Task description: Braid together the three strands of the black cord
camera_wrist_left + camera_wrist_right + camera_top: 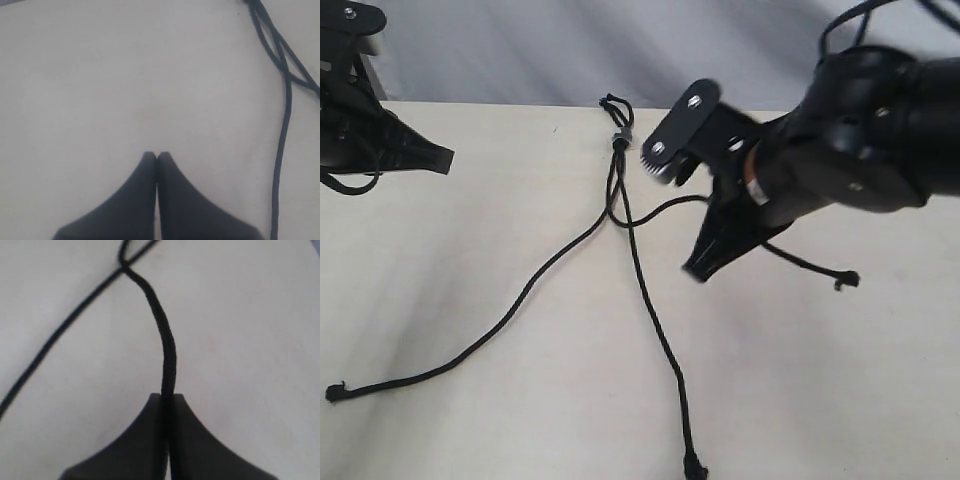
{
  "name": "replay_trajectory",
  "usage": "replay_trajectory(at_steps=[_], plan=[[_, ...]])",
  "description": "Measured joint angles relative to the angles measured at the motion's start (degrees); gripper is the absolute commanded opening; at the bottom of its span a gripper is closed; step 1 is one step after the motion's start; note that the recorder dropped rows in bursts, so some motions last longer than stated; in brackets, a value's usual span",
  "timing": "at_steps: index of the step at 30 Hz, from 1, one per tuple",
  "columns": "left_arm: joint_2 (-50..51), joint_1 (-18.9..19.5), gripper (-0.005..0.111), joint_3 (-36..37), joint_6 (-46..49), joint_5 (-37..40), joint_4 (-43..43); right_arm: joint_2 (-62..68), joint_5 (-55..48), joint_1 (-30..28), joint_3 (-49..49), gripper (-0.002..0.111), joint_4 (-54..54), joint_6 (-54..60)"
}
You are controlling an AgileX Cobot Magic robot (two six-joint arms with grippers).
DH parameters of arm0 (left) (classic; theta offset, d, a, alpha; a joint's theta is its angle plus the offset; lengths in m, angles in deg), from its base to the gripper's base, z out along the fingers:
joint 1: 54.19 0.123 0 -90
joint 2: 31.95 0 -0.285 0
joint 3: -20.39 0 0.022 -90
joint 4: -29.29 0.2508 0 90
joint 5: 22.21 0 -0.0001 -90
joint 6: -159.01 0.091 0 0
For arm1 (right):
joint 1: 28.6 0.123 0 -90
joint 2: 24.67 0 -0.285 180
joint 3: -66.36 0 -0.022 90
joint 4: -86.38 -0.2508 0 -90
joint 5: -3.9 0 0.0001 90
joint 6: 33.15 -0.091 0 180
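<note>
Black cord [616, 180] lies on a pale beige table [470, 280]. Its knot [619, 141] and small loop [615, 105] sit at the far edge, approx. mid-table in the ext. view. Three strands fan out from the knot toward the near side and cross each other just below it.

- Left strand [510, 310]: long curve down-left, flat on the table, knotted tip near the left edge of view.
- Middle strand [655, 320]: runs almost straight toward the near edge, tip at the bottom of view.
- Right strand [670, 203]: bends off to the right, passes behind the right gripper [697, 270], comes out the other side and ends w/ a frayed tip on the table.

Right gripper: fingers pressed together on the right strand. Its wrist view shows that strand going straight in btwn the two fingertips, pinched partway along its length. A second strand crosses the table off to one side.

Left gripper [445, 158]: at the far-left corner, well apart from the cord. Fingers are pressed together w/ nothing btwn them. Its wrist view shows bare table under the tips, w/ the crossing strands off at the side, not touching.
</note>
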Motion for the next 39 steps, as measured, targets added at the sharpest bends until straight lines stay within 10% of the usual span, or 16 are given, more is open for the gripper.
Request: replay_trajectory(at_steps=[9,17,24,39], plan=[[0.0,0.0,0.000,0.0,0.0,0.0,0.0,3.6,4.5,-15.6,0.0,0.000,-1.1,-5.3],[0.0,0.0,0.000,0.0,0.0,0.0,0.0,16.2,6.1,-18.3,0.0,0.001,-1.2,-5.4],[0.6,-0.1,0.000,0.0,0.5,-0.1,-2.5,20.0,6.4,-18.3,0.0,0.098,-0.8,-9.1],[18.2,-25.4,0.057,-8.1,7.7,2.2,-19.3,-16.6,13.5,-23.8,-5.9,0.105,1.4,-11.8]])
